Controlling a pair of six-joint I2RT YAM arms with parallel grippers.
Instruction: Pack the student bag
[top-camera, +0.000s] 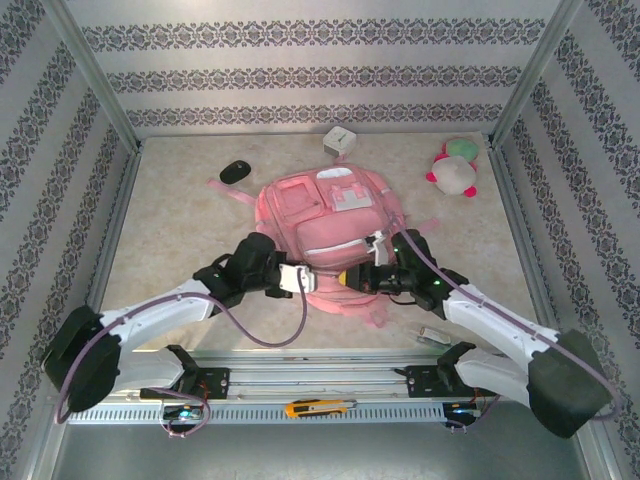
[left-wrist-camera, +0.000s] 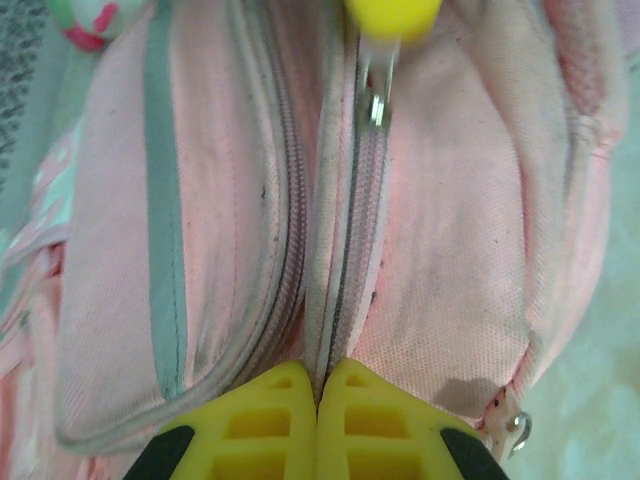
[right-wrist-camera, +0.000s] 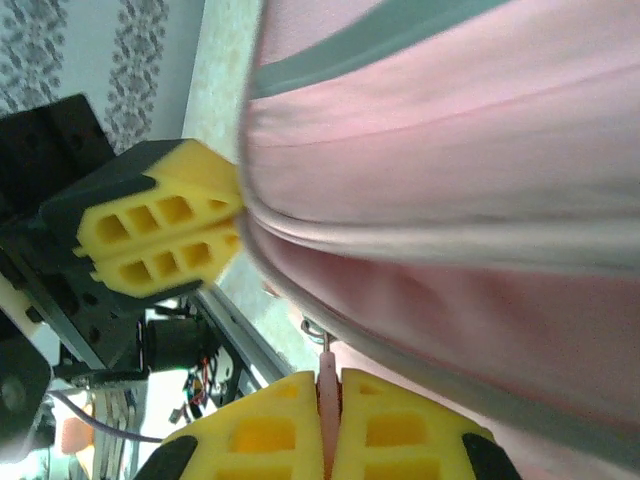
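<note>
The student bag is a large pink backpack lying flat in the middle of the table, its zipped pockets facing up. At the bag's near edge my left gripper is shut on the zipper seam, with the fabric pinched between its yellow fingers. Facing it from the right, my right gripper is shut on a pink zipper pull hanging from a metal ring. In the left wrist view my left gripper looks along the closed zipper toward the metal slider. My right gripper sees the left fingers just beside the bag.
A pink, white and green plush toy lies at the back right. A black mouse and a small white box sit behind the bag. An orange utility knife rests on the front rail. Patterned walls enclose the table.
</note>
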